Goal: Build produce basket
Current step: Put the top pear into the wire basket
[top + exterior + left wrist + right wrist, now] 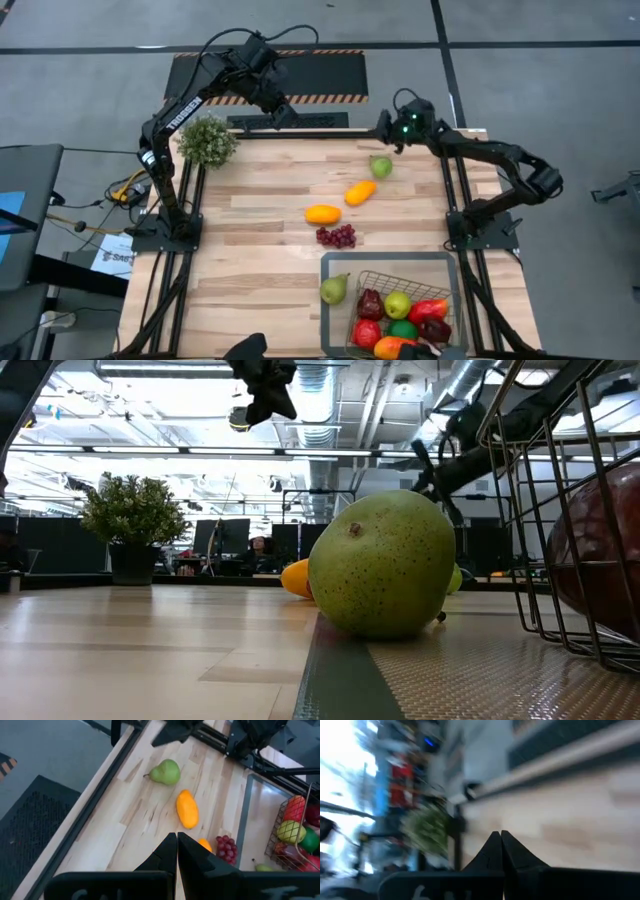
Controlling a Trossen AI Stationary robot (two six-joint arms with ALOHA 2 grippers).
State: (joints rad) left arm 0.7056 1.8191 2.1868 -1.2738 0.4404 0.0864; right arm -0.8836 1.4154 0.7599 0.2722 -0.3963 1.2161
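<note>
The basket (405, 305), dark wire mesh on a wide flat grey rim (390, 261), stands at the table's near right and holds several red, green and orange fruits. A green pear (334, 290) lies on the grey rim beside the wire wall and looms large in the low view (385, 565). On the bare wood lie a purple grape bunch (337, 236), two orange fruits (322, 214) (360, 192) and a second green pear (380, 166). My left gripper (285, 112) hovers shut over the far edge. My right gripper (384, 128), also shut, hangs just beyond that far pear.
A bushy green potted plant (207, 140) stands at the far left corner. Black frame rails run along the table's left and right sides. The wood's near left corner carries no objects. Behind the table lies an office room with screens.
</note>
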